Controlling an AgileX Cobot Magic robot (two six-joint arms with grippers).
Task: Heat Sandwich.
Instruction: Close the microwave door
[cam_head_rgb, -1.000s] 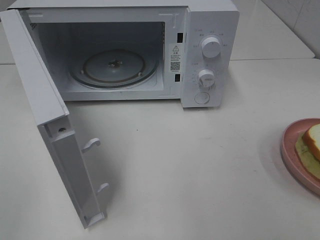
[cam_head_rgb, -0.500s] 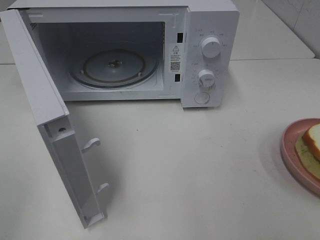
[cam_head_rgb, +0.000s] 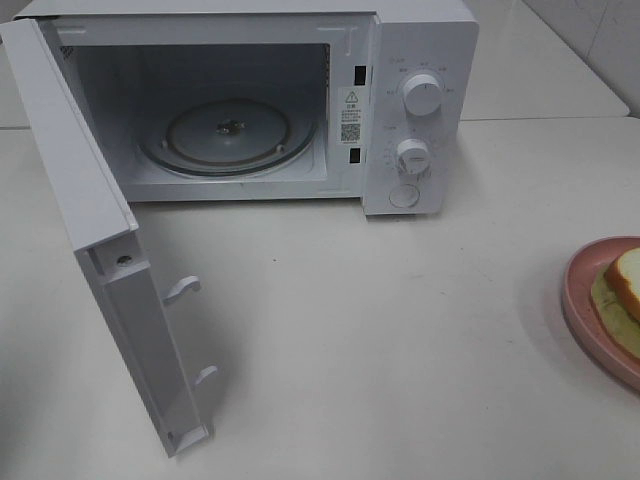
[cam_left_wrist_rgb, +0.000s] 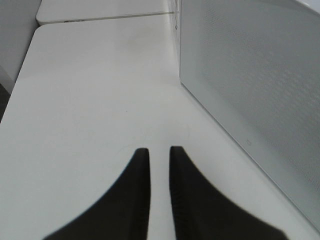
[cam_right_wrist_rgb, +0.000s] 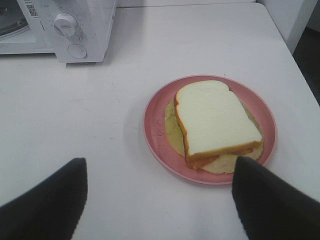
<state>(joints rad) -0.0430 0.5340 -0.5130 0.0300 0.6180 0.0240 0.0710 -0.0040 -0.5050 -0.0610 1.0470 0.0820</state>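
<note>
The sandwich (cam_right_wrist_rgb: 212, 120), white bread with an orange-tan crust over a yellow-green layer, lies on a pink round plate (cam_right_wrist_rgb: 156, 131). Both show at the right edge of the high view, sandwich (cam_head_rgb: 626, 285) on plate (cam_head_rgb: 583, 290). The white microwave (cam_head_rgb: 420, 100) stands at the back with its door (cam_head_rgb: 100, 250) swung wide open and a bare glass turntable (cam_head_rgb: 228, 135) inside. My right gripper (cam_right_wrist_rgb: 157, 192) is open, its fingers wide apart, short of the plate's near rim. My left gripper (cam_left_wrist_rgb: 160, 155) has its fingers almost together over bare table, holding nothing, beside the microwave's open door. Neither gripper shows in the high view.
The open door juts toward the table's front left. Two knobs (cam_head_rgb: 421, 95) and a round button sit on the microwave's right panel. A second table (cam_head_rgb: 540, 60) adjoins at the back right. The table's right edge lies beyond the plate in the right wrist view.
</note>
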